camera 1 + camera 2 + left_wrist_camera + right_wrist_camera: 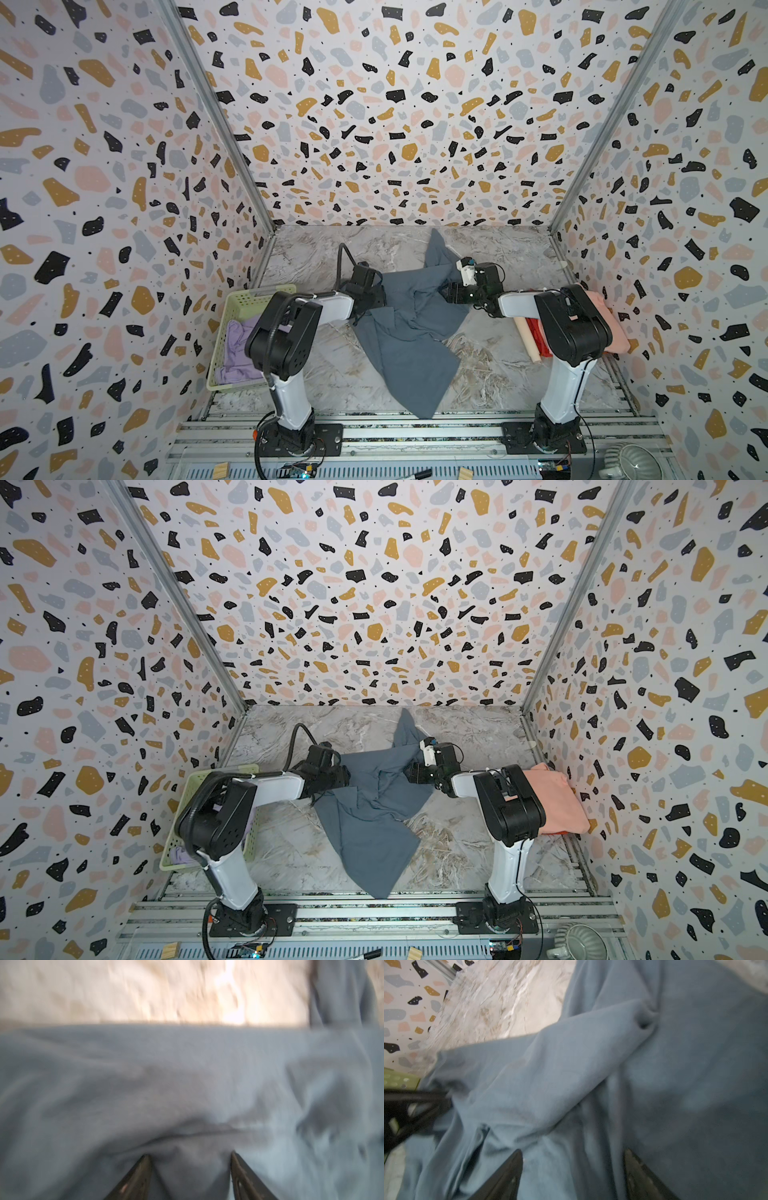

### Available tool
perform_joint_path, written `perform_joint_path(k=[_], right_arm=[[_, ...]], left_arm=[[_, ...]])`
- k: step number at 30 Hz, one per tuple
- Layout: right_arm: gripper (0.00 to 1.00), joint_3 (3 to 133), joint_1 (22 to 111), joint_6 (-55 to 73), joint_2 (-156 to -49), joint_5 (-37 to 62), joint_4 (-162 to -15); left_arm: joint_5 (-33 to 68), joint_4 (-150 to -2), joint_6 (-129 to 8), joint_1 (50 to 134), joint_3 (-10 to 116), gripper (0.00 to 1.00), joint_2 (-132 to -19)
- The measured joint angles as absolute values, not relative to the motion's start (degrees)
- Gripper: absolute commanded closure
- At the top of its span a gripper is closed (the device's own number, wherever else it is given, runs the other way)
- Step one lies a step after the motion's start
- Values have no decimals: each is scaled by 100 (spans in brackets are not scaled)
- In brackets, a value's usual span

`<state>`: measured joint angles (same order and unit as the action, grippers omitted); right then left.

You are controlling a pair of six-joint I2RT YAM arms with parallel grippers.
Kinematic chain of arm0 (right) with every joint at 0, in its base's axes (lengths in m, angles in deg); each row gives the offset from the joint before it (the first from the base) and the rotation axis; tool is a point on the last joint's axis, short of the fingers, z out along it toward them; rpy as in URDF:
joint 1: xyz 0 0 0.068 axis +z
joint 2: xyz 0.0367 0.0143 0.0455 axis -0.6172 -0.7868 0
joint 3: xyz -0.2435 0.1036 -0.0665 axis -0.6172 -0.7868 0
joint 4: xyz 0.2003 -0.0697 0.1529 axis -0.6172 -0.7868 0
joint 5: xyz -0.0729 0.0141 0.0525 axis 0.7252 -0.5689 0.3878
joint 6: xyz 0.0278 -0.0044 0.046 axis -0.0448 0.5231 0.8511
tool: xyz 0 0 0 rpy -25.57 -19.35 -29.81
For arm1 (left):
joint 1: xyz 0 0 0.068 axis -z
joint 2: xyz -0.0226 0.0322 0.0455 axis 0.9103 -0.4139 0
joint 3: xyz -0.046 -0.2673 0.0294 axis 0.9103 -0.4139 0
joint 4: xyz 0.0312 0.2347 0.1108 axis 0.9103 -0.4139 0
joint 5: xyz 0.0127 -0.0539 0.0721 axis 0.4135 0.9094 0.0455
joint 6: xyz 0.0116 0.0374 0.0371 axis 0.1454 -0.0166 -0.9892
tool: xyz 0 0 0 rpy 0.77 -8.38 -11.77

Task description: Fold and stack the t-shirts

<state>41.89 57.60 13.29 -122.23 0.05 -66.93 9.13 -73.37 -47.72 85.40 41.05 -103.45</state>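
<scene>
**Q:** Where is the shirt that is being handled?

**A:** A slate blue-grey soft cloth t-shirt [409,349] lies crumpled across the middle of the grey-veined marble-look tabletop [498,374], as both top views show. One corner points toward the back wall and another reaches the front edge. Its neck is lost in the folds, so no label can be read.

**Q:** What is the left pincer doing?

**A:** The left gripper [190,1157] sits at the shirt's left edge. The left wrist view is blurred. It shows two dark fingers [141,1174] moderately apart, with a hump of blue-grey cloth between the tips, not pinched shut.

**Q:** And the right pincer?

**A:** The right gripper [573,1153] is at the shirt's right side, near a bunched fold. Its fingers [635,1169] stand wide, with the tips against the cloth and not closed on it.

**Q:** Where are the other shirts?

**A:** A lilac cloth t-shirt [239,345] is heaped inside a pale green plastic lattice basket [249,296] by the left wall. By the right wall, a salmon pink cloth t-shirt [552,800] lies on top of a red cloth t-shirt [540,338]. Both are partly hidden behind the right arm
</scene>
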Motion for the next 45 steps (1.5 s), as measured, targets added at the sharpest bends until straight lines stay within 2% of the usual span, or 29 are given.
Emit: perform_joint_path(k=[4, 9, 13, 19, 27, 34, 45], right_arm=[[24, 4257, 5764, 1196, -12167, 103, -6905], [24, 4571, 5762, 1063, -12151, 427, -7506], [21, 4560, 5758, 1181, -11769, 807, -8026], [17, 4211, 5719, 1397, -10654, 1583, -8601], [15, 3931, 5338, 1417, -10420, 2057, -8981], [15, 3933, 4986, 1417, -10464, 1933, -9001], [15, 4003, 4704, 1421, -10595, 1487, -8936]], left_arm=[[1156, -7271, -4879, 8062, 5268, 39, -11204], [1200, -7674, -5128, 7771, 5406, 33, -11000], [1055, -7945, -5244, 7808, 4818, 25, -9848], [592, -8095, -5069, 7850, 3303, 21, -7971], [-11, -9051, -4304, 7845, 1128, 20, -6472], [-151, -10100, -3585, 7854, 689, 21, -4904], [310, -11453, -2324, 8296, 210, 22, -3975]])
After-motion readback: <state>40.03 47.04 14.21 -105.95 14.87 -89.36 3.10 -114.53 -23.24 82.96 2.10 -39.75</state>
